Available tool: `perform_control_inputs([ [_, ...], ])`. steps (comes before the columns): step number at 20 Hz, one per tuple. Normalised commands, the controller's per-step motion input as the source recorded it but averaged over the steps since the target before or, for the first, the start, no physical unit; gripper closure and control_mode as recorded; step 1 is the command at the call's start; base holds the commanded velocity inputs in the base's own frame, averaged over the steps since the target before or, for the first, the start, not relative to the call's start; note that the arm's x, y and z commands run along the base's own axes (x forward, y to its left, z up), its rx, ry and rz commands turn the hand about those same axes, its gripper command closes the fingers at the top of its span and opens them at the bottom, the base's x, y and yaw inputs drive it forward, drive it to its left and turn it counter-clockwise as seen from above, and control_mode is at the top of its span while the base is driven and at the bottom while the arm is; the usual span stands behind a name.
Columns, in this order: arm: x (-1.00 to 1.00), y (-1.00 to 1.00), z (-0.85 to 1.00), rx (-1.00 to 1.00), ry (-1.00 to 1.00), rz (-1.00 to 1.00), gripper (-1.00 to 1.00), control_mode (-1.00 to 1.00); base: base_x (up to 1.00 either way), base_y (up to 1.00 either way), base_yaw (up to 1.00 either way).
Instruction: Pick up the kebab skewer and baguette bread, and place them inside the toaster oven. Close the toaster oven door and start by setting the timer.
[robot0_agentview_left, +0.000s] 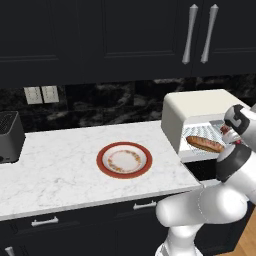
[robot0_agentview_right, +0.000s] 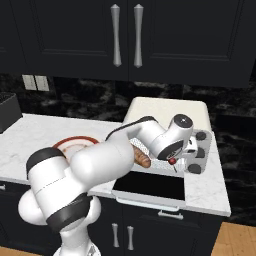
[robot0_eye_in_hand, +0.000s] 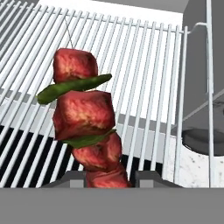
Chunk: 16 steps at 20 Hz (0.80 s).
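Red meat chunks and green pepper strips of the kebab skewer (robot0_eye_in_hand: 85, 118) stand clamped between the gripper (robot0_eye_in_hand: 106, 178) tips above the cream-white toaster oven's (robot0_agentview_left: 200, 107) wire rack (robot0_eye_in_hand: 144, 78), beside the golden-brown baguette bread (robot0_agentview_left: 205, 144).

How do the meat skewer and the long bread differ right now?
The kebab skewer is stacked red meat chunks with green slices; the baguette bread is one long golden-brown loaf. The skewer is clamped in the end effector above the wire rack; the baguette already lies on the rack inside the toaster oven, untouched. Both are at the open oven, off the plate.
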Motion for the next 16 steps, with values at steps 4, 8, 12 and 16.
perform_control_inputs([
  [4,0.00,0.00,-0.11,0.00,0.00,-0.01,1.00,-1.00,0.00,0.00,0.00],
  [8,0.00,0.00,-0.16,0.00,0.00,-0.01,1.00,-1.00,0.00,0.00,0.00],
  [12,0.00,0.00,-0.09,0.00,0.00,0.00,-1.00,-1.00,0.00,0.00,0.00],
  [16,0.00,0.00,0.02,0.00,-0.02,0.00,-1.00,-1.00,0.00,0.00,0.00],
])
